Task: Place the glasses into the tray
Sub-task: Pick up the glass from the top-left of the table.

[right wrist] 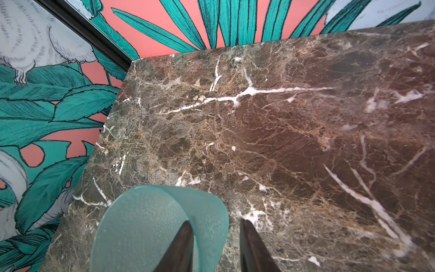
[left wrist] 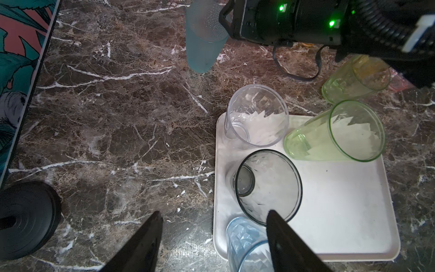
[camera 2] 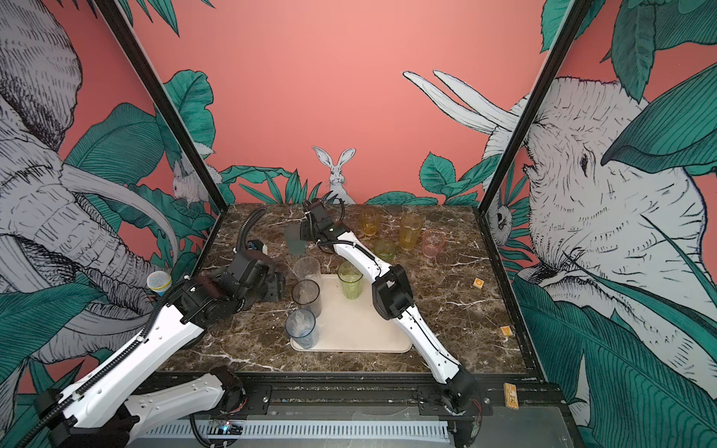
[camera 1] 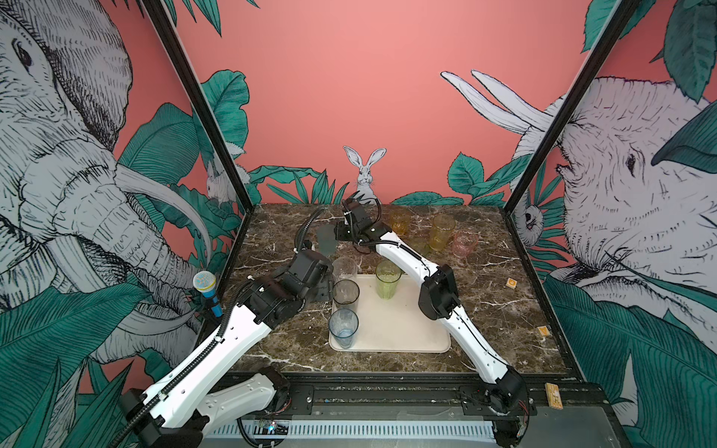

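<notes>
On the brown marble table (camera 1: 492, 306), walled by a pink jungle mural (camera 1: 349, 77), I see the tray (camera 1: 407, 329) holding four glasses: clear (camera 1: 344, 267), grey (camera 1: 346, 291), blue (camera 1: 343, 327) and green (camera 1: 388, 278). Beyond the tray stand amber (camera 1: 399, 221), yellow (camera 1: 442, 232) and pink (camera 1: 465, 243). Off its far-left corner, my right gripper (right wrist: 215, 221) straddles the teal glass (right wrist: 146, 223) wall, jaws narrowly apart, not clamped. My left gripper (left wrist: 214, 213) hovers spread and empty at the tray's left edge.
</notes>
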Robot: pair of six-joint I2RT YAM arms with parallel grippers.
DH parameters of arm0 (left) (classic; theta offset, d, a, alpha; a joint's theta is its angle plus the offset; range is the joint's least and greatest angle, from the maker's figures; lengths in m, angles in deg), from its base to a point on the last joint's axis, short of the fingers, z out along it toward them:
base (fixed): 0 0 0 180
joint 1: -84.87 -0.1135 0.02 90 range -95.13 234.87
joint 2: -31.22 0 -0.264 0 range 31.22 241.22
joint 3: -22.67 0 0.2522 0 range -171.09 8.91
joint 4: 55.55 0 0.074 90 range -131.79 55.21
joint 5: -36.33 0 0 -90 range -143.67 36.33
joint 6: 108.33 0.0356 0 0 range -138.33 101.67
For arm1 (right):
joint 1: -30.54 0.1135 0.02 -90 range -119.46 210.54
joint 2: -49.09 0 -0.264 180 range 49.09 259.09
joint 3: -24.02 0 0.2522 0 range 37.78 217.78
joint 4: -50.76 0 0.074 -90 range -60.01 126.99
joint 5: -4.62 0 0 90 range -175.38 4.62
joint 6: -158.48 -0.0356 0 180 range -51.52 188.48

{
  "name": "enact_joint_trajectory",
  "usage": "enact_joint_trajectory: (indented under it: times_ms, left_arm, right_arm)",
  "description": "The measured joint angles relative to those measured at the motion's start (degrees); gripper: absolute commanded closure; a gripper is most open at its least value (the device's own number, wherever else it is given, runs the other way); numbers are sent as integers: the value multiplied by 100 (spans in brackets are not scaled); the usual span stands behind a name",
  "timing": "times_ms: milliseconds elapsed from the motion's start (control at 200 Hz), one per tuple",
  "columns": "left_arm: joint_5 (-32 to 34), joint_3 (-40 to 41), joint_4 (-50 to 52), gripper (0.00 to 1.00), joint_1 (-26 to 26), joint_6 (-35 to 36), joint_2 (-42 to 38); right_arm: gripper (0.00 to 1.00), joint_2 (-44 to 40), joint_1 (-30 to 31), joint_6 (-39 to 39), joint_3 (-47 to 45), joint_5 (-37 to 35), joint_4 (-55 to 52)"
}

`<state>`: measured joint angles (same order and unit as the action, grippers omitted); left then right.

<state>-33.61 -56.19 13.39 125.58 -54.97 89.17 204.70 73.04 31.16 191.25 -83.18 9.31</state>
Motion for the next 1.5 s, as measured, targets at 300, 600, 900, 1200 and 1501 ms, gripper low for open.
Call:
enact_joint_trajectory:
  times_ms: [300,600,900,1200,1501]
  left_arm:
    - [11,79,0,29,0,-2,-7]
    - [13,142,-2,29,0,-4,-52]
    - [11,166,0,29,0,-13,-72]
    - [9,289,-2,29,0,-72,-232]
    - [-15,345,0,29,0,-114,-378]
  right_arm:
    - [80,0,0,24,-55,22,4]
    - [90,-22,0,57,-234,17,7]
    - [100,-271,0,179,-584,-2,-9]
    - [100,-669,0,409,-824,-9,-188]
    - [100,-1482,0,717,-1445,-125,-389]
